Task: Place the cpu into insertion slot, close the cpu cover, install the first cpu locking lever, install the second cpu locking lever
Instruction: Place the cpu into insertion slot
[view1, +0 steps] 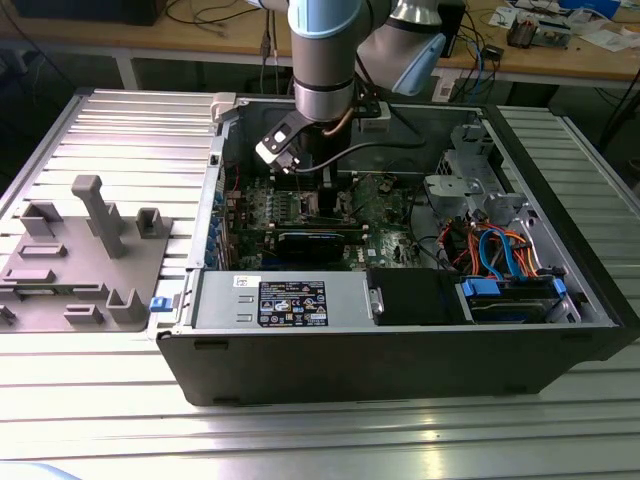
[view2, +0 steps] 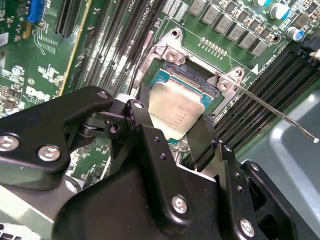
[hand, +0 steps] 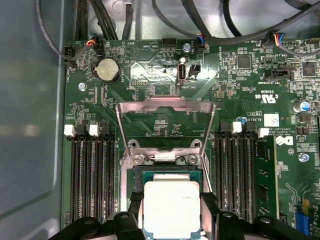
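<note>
Silver-grey square cpu (hand: 171, 207) | gripped by black claw (view2: 172, 126) | at insertion slot (hand: 165, 176) | thin metal cpu cover (hand: 165, 106) raised

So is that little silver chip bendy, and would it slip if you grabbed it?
Probably stiff: the chip is a flat square with a metal top and looks unbent in the tool. Likely light, being small and thin. Its smooth, shiny top may be slippery, so gripping the edges, as here, seems wise.
</note>
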